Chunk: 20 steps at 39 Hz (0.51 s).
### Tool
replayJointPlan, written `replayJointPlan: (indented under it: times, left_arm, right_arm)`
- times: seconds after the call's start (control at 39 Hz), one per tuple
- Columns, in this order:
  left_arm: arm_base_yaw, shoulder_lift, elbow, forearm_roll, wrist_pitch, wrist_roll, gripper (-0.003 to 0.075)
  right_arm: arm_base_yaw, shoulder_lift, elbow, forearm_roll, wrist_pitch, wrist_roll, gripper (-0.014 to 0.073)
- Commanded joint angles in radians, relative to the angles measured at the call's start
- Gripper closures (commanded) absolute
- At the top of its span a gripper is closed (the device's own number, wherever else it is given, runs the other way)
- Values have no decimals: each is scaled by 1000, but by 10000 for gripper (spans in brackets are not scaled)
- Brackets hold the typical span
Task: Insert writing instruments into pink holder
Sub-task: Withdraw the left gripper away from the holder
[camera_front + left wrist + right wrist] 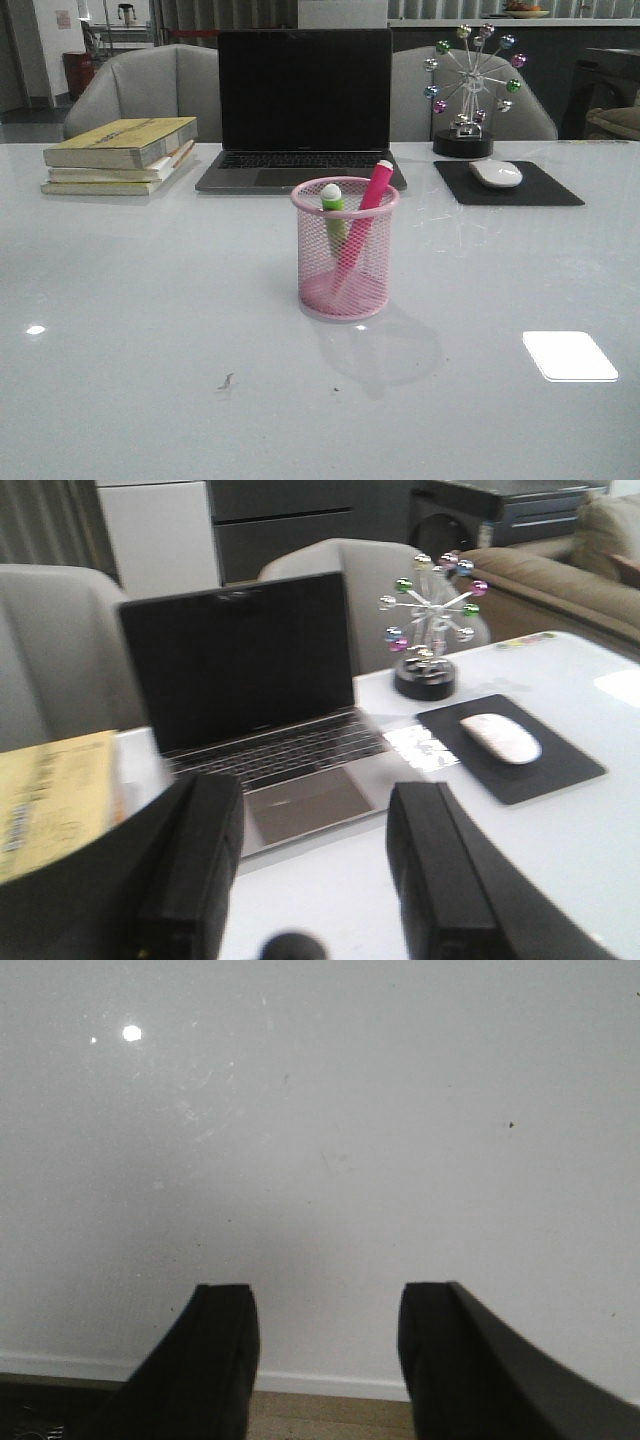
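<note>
The pink holder [345, 262], a wire-mesh cup, stands upright in the middle of the table in the front view. Two writing instruments stand inside it: a lime green marker [333, 205] with a whitish cap on the left, and a bright pink marker [368, 205] leaning to the right, both caps above the rim. Neither gripper shows in the front view. My left gripper [315, 810] is open and empty, facing the laptop. My right gripper [325, 1305] is open and empty over bare table near its front edge.
A laptop [303, 110] stands open behind the holder. Stacked books [122, 153] lie at the back left. A white mouse [496, 173] on a black pad [508, 186] and a ball-wheel ornament [470, 90] are at the back right. Chairs stand behind the table.
</note>
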State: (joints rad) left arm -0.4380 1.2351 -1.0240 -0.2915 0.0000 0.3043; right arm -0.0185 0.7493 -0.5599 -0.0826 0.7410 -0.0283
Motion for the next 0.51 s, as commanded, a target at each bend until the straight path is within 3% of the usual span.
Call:
replayJointPlan:
  times: [0.0,0.28,0.49]
  left_arm:
    - [75,-131,17,31,6,1,327]
    - [266,-430,253,35,104,1,327]
    - [331,-624,407,33,176,1,327]
  right_arm:
    - [-2,-4,-26,-10,-63,-8,155]
    - [-2,-4,-26,-10,-64,-8,155]
    - [-2,-4,-26,-10,-72,-8,155]
